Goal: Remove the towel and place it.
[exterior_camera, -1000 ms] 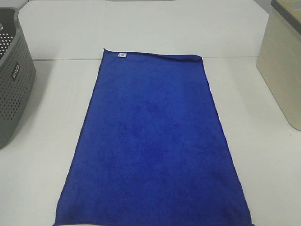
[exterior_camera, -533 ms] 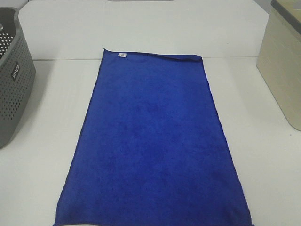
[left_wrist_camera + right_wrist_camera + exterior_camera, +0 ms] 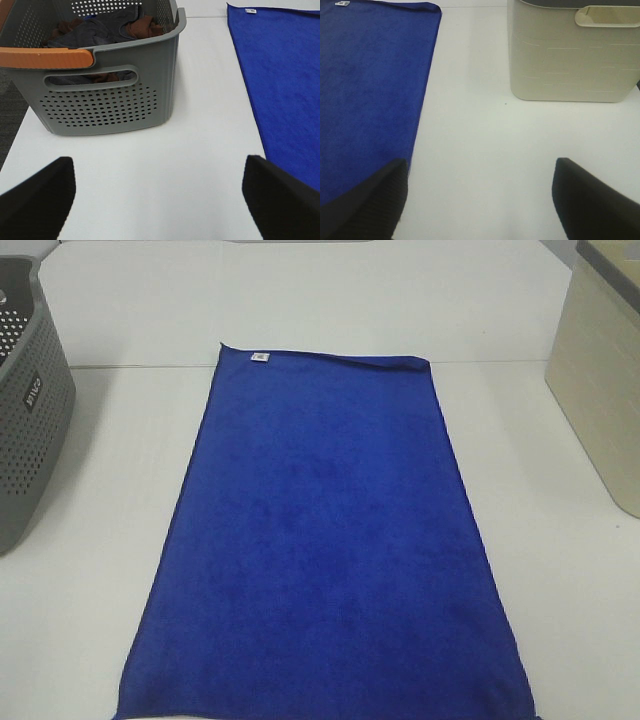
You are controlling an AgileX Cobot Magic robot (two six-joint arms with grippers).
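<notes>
We find no visible change across the last second in the high view: the towel (image 3: 325, 540) lies flat and fully spread on the worktop (image 3: 100, 490), its white tag (image 3: 260, 357) at the far short edge. We judge the task has not begun; no grasp is made.

The left hand (image 3: 160, 200) stands wide open over bare worktop, between the grey basket (image 3: 107, 105) and the towel's long edge, touching neither. The right hand (image 3: 477, 200) is likewise spread wide, just beside the towel's opposite long edge, short of the cream bin (image 3: 570, 55).

The grey basket holds crumpled dark and brown garments (image 3: 100, 30) (exact items cannot be told). The cream bin's interior is not visible, so we cannot state its contents.
</notes>
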